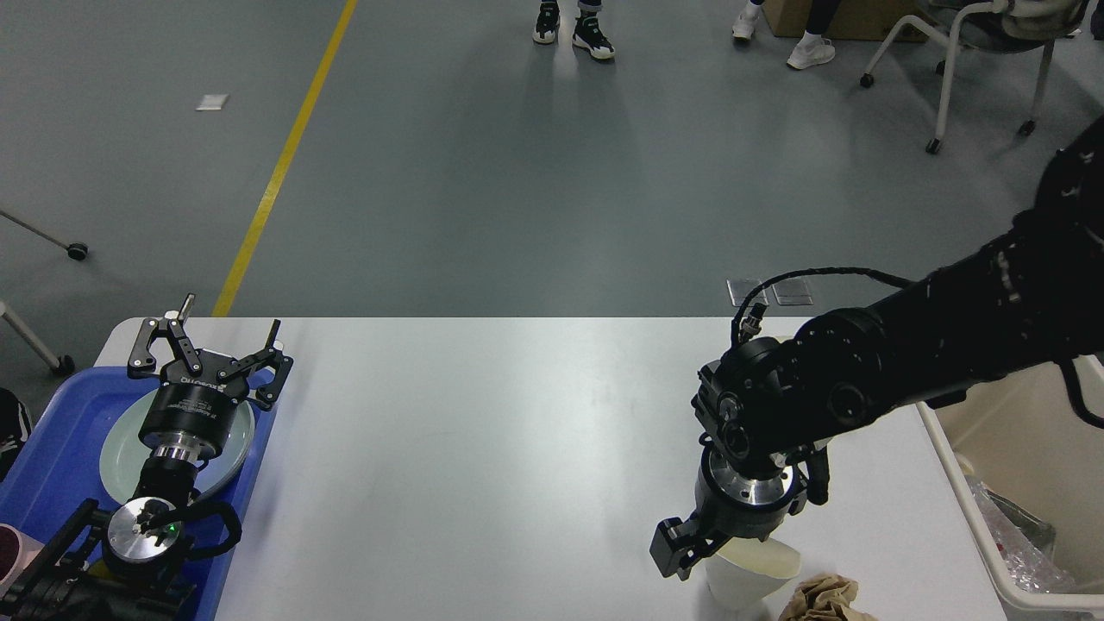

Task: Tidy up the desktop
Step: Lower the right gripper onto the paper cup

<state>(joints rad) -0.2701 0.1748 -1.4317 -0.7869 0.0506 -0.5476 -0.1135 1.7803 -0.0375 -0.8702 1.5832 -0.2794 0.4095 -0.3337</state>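
Observation:
The white desktop [483,448] fills the lower view. A white paper cup [750,576] stands near its front right edge, with a crumpled brown paper ball [824,599] beside it. My right gripper [733,552] points down over the cup, open. One finger [677,550] is just outside the cup's left wall and the other is hidden behind the wrist. My left gripper [216,335] is open and empty above a pale plate [116,448] in the blue tray [52,440].
A cream plastic bin [957,483] stands at the desktop's right edge with clear plastic wrap [1018,543] inside. My right arm hides the back right of the desktop. A pink mug [13,548] sits in the tray's near corner. People's feet and a chair are beyond.

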